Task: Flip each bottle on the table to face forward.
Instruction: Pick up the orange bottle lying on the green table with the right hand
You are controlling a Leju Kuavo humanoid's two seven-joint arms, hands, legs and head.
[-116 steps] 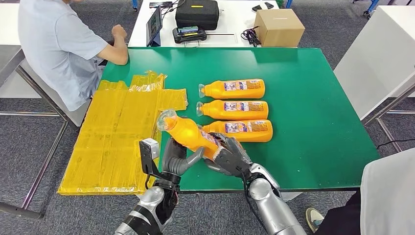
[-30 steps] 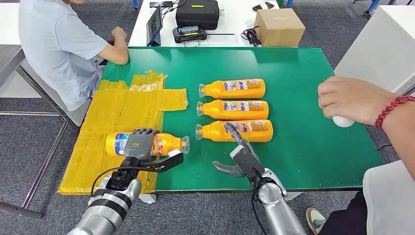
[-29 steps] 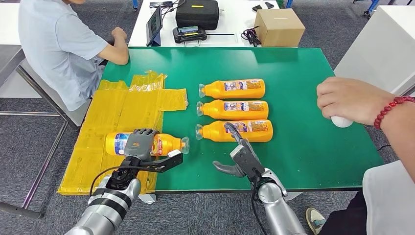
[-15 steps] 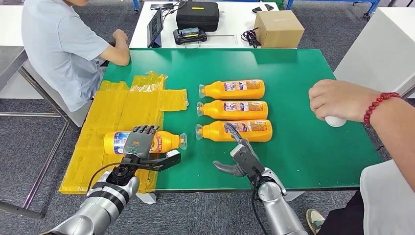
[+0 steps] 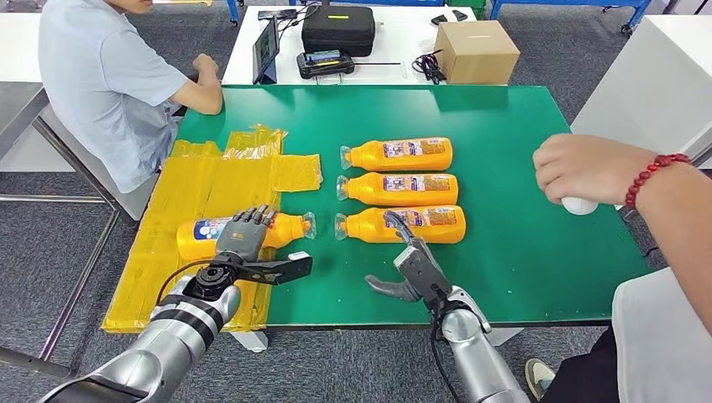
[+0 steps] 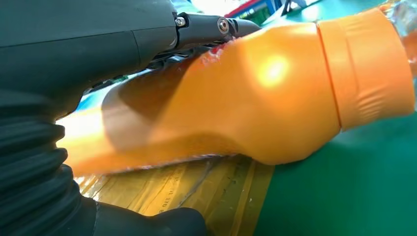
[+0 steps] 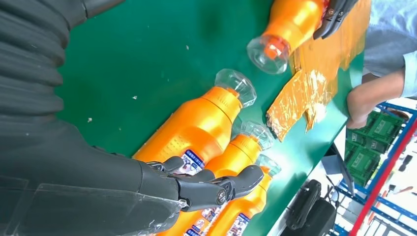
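The left hand's fingers drape over a bottle lying on the yellow sheet, thumb spread to the side; whether they clamp it or merely rest on it I cannot tell. The right hand hovers with fingers apart and empty, just beside the nearest of three bottles lying in a row on the green desk. By my reading, one bottle is turned and set aside and three are left. A person's hand rests near the desk's right edge.
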